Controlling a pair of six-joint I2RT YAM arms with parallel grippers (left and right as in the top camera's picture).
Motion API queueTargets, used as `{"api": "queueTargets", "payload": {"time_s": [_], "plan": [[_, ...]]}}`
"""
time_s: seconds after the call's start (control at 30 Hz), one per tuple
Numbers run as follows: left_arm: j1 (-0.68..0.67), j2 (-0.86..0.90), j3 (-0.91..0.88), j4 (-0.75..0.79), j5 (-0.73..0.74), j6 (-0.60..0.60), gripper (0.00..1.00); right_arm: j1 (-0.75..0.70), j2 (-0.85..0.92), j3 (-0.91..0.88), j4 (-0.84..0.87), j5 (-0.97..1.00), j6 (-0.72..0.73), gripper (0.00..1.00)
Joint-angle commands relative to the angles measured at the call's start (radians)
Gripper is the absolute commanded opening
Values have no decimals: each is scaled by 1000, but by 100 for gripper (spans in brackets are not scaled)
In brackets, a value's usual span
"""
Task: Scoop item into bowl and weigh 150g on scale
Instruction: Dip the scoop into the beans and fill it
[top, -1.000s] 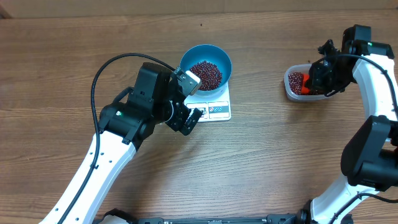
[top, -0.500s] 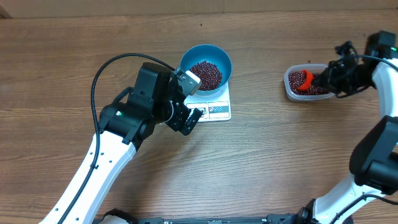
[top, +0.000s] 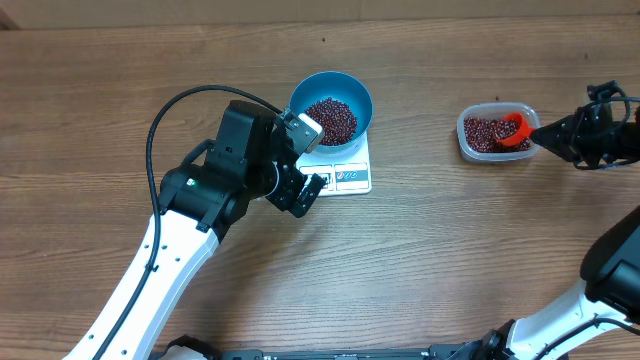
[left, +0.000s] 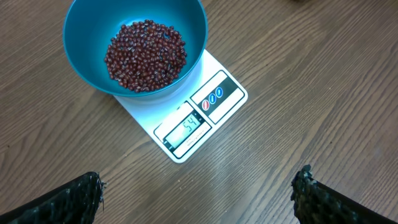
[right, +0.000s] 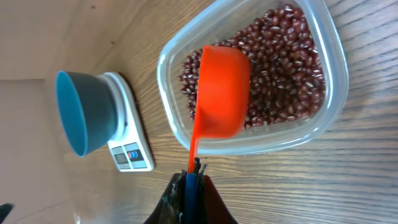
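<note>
Right arm swung out to the right since a second ago. The right gripper (right: 193, 177) is clamped on the handle of the orange scoop (right: 221, 90), cup over the red-brown beans (right: 280, 62) in the clear tub (right: 336, 81). Left gripper (left: 196, 193) unmoved, jaws wide apart, empty, hovering near the scale (left: 205, 118). Blue bowl (left: 81, 37) sits on the scale, part-filled with beans.

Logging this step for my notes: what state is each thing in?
bowl: on the scale, partly filled with beans.
scale: switched on, display lit.
tub: uncovered, holding beans.
scoop: gripped by handle, over tub.
left end effector: open, empty.
right end effector: shut on scoop.
</note>
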Motion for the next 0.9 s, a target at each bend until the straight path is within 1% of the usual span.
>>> {"api": "queueTargets", "payload": {"time_s": [0.0,0.23,0.87], "plan": [[-2,-13,23,0,0,-14,100,-17,3,11,-20,-119,-69,4],[-2,-13,23,0,0,-14,100,-24,3,11,-53,-134,-74,4],[-2,-13,23,0,0,-14,100,-23,3,11,-69,-216,-94,4]]}}
